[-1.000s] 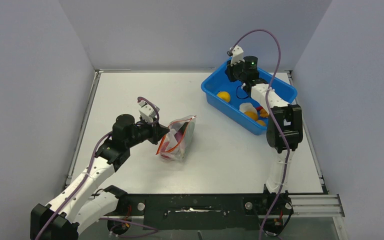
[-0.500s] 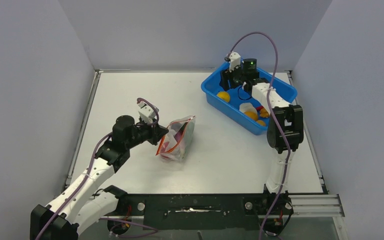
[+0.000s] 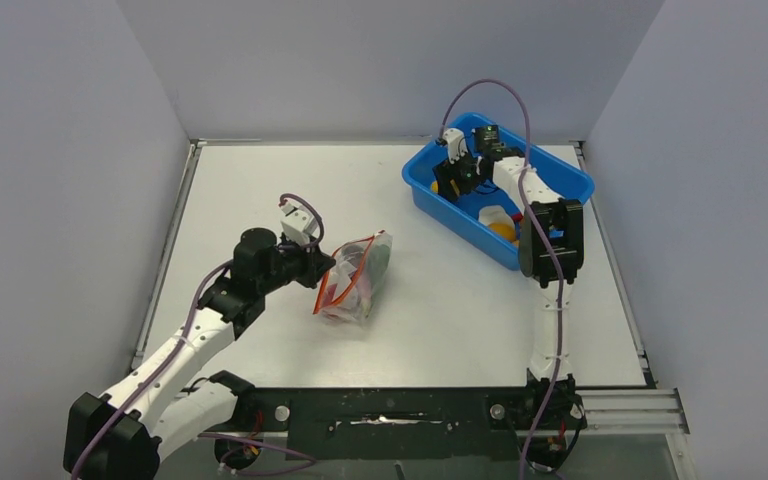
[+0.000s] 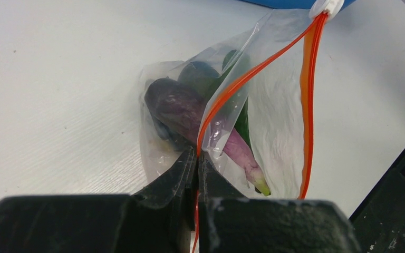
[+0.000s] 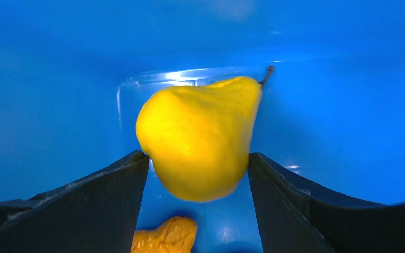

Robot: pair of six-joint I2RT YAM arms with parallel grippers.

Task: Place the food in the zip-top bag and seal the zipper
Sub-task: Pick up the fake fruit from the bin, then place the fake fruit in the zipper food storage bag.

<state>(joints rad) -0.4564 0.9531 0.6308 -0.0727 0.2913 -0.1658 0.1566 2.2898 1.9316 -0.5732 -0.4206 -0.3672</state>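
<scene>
The clear zip-top bag (image 3: pixel 357 278) lies left of the table's centre with its mouth gaping. My left gripper (image 4: pixel 197 158) is shut on its red-orange zipper (image 4: pixel 308 105) strip partway along the bag's left side. A purple eggplant (image 4: pixel 179 105) and a dark green piece (image 4: pixel 205 74) of the food show through the plastic. My right gripper (image 5: pixel 198 158) hangs open inside the blue tub (image 3: pixel 563 168), with its fingers either side of a yellow pear (image 5: pixel 200 132). An orange piece (image 5: pixel 166 234) lies below the pear on the tub floor.
The blue tub stands at the back right and holds more food, a white piece (image 3: pixel 493 213) and an orange one (image 3: pixel 503 231). Grey walls close in the table on three sides. A black rail (image 3: pixel 410 408) runs along the near edge.
My right arm has swung left and down into the tub's left end, and its jaws have opened around the pear. The left gripper still pinches the bag, which has shifted slightly.
</scene>
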